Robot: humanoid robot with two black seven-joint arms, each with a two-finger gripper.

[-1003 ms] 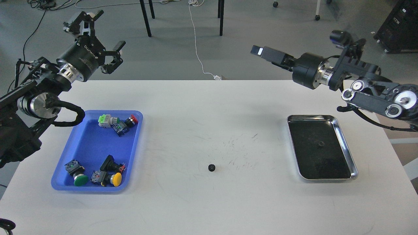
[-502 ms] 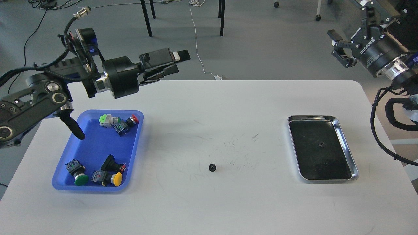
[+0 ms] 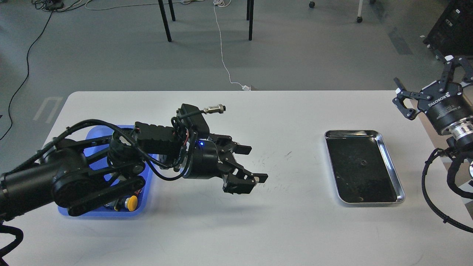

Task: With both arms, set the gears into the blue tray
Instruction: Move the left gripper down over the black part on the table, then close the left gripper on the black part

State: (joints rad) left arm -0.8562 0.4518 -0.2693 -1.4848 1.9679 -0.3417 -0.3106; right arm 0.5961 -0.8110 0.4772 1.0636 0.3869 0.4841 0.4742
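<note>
My left gripper fingers apart above mid-worktop, right gripper apart at far right edge, no gear in steel tray, blue tray left, the gear hidden.

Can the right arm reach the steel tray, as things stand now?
Probably yes. The right end effector hangs open beyond the table's right edge, close to the steel tray. The tray lies uncovered, and nothing stands between them.
</note>
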